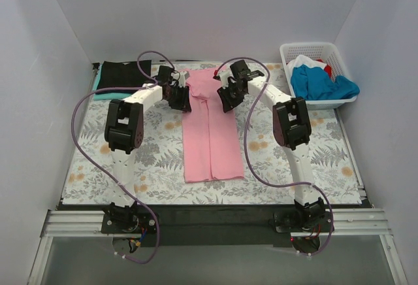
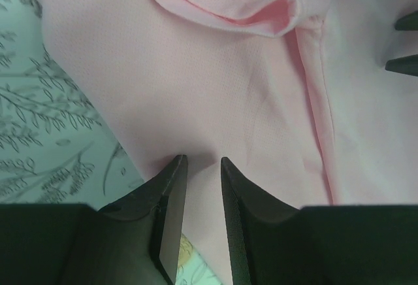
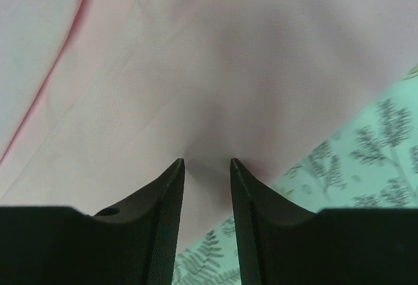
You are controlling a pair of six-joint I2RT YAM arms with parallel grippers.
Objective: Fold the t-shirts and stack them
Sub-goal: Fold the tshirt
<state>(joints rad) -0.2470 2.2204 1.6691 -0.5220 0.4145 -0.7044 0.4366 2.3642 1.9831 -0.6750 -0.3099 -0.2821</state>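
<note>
The pink t-shirt (image 1: 210, 141) lies folded into a long narrow strip down the middle of the floral tablecloth (image 1: 313, 154). My left gripper (image 1: 181, 99) is at its left edge and my right gripper (image 1: 226, 99) near its right edge, both about a third of the way down from the far end. In the left wrist view the jaws (image 2: 204, 161) stand nearly shut, with the pink cloth (image 2: 215, 89) running between them. In the right wrist view the jaws (image 3: 207, 161) also stand nearly shut, and the pink cloth (image 3: 215, 89) puckers at their tips. A folded black t-shirt (image 1: 124, 72) lies on a teal one (image 1: 108, 93) at the far left.
A white lattice basket (image 1: 289, 56) at the far right holds blue (image 1: 320, 83), white (image 1: 302, 63) and red (image 1: 328, 70) t-shirts. White walls close in the table on three sides. The arms' purple cables loop over the cloth beside the pink shirt.
</note>
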